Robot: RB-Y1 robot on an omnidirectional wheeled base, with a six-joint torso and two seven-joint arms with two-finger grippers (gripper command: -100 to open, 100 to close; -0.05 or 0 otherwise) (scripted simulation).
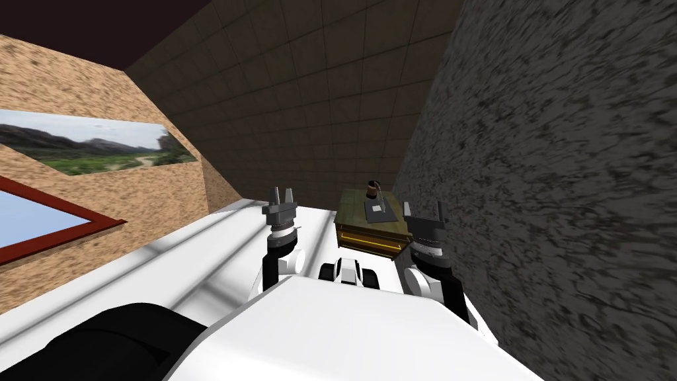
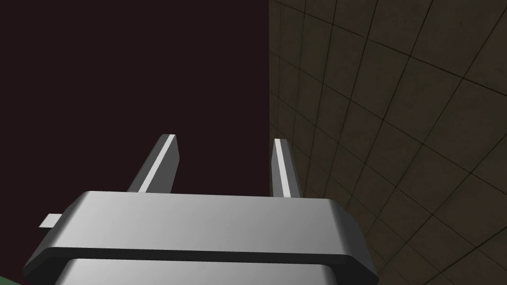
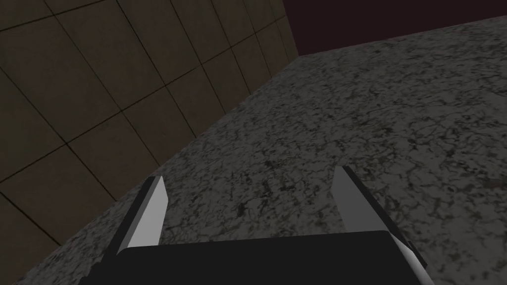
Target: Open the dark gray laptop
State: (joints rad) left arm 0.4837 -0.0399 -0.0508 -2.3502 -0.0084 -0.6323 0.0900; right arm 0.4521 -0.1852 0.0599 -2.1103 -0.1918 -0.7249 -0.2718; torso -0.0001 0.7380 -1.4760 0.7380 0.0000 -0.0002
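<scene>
The dark grey laptop (image 1: 377,211) lies flat on a small olive-brown wooden desk (image 1: 367,237) a little way ahead, against the tiled back wall. A light patch shows on its lid. My left gripper (image 1: 283,196) is raised to the left of the desk, well short of it, with its fingers apart and nothing between them, as the left wrist view of the left gripper (image 2: 224,166) also shows. My right gripper (image 1: 422,210) hangs just right of the desk's near corner. In its wrist view the right gripper (image 3: 250,203) stands open and empty, facing a wall.
A small brown object (image 1: 372,190) stands behind the laptop on the desk. A rough dark grey wall (image 1: 562,198) runs close along my right. A tan wall with a landscape picture (image 1: 92,145) and a red-framed window (image 1: 39,218) lies to the left. The floor (image 1: 198,258) is white.
</scene>
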